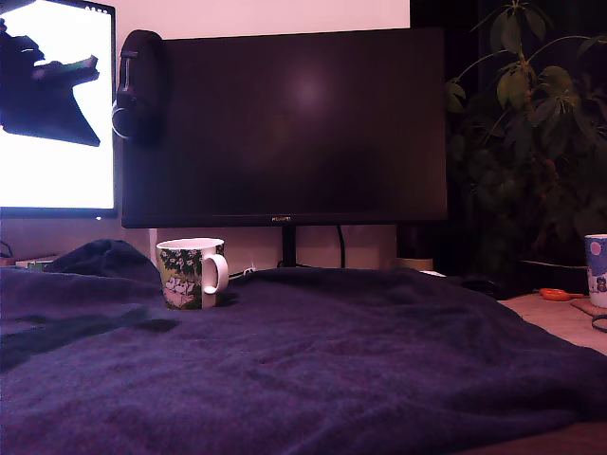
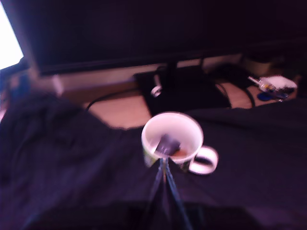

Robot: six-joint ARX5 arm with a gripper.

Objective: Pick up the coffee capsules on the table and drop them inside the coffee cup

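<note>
The gripper [image 2: 164,165] is seen in the blurred wrist view, as two thin dark fingers [image 2: 158,184] that converge to a point at the near rim of the white ceramic mug with a white loop handle and a green leafy cartoon print [image 2: 172,139]; the tips are drawn nearly together, and nothing can be made out between them. Just past those tips, inside the mug, a small dark grey-purple capsule [image 2: 167,144] is shown lying against the inner wall, above a brownish patch at the bottom. The mug is stood upright on the rumpled dark navy-purple fuzzy blanket covering the table [image 1: 332,370]. In the exterior view the mug [image 1: 193,272] is placed toward the left, near the blanket's far edge, handle turned to the right, and the arm's gripper is visible at the upper left, dark against the lit screen, but the capsule is not. A wide dark monitor [image 1: 285,123] is set behind it, with headphones [image 1: 137,85] hung at its left corner beside a lit screen [image 1: 57,104]. A leafy plant [image 1: 531,123] and a pale blue cup with pink dots [image 1: 597,270] are found at the right.
</note>
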